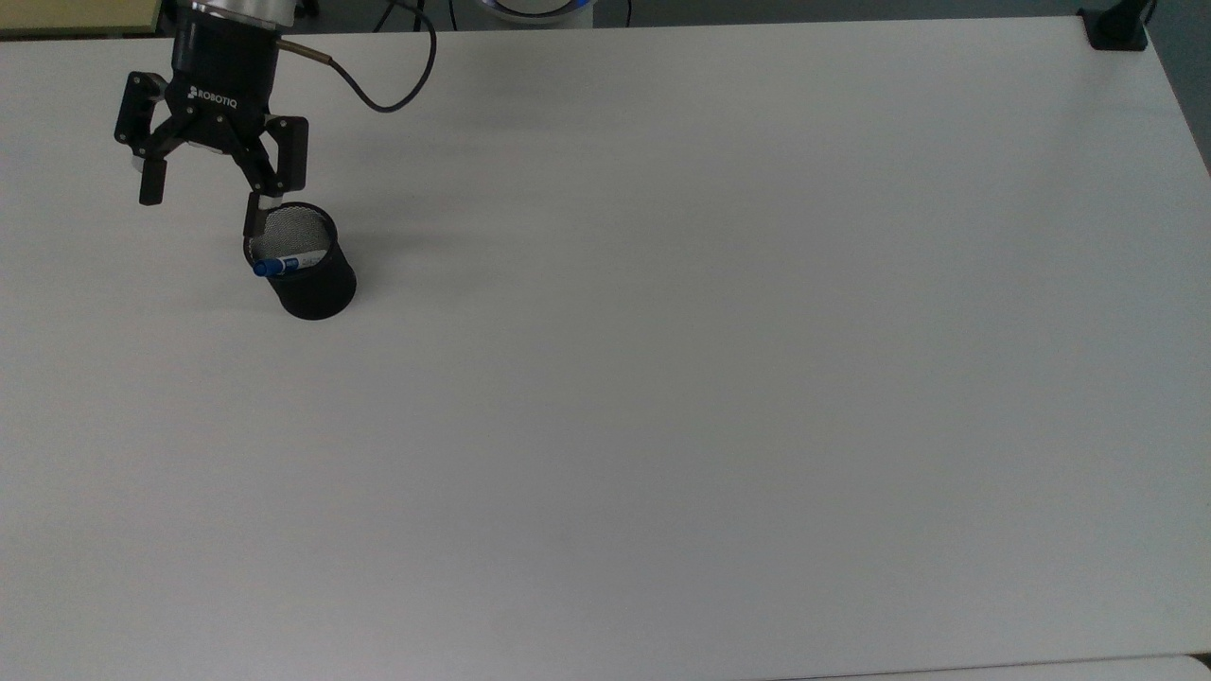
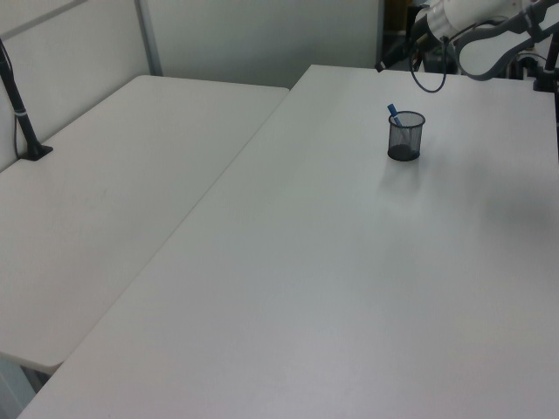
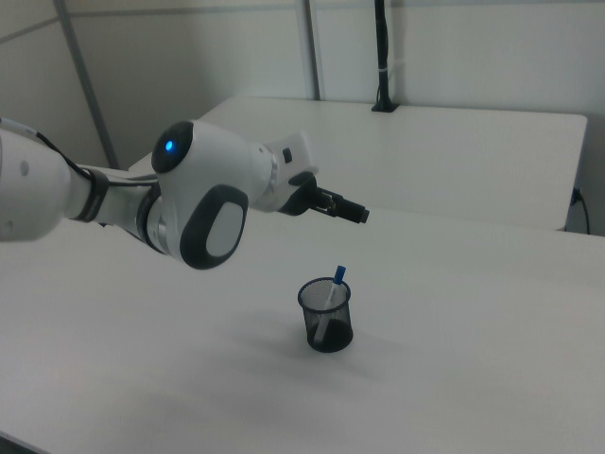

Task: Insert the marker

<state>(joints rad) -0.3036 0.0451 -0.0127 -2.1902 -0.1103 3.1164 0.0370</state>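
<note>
Presently the marker [image 1: 289,264] is standing tilted inside the black mesh cup [image 1: 317,284] on the white desk [image 1: 719,359], its blue cap leaning on the rim at the top view's left, while the tool [image 1: 202,203] is hanging released and empty just above and beside the cup. Judged light, stiff and smooth-barrelled, the marker is best pinched across mid-barrel. "ROBOTIQ" is reading on the tool's body; the marker's printing is proving illegible.
</note>
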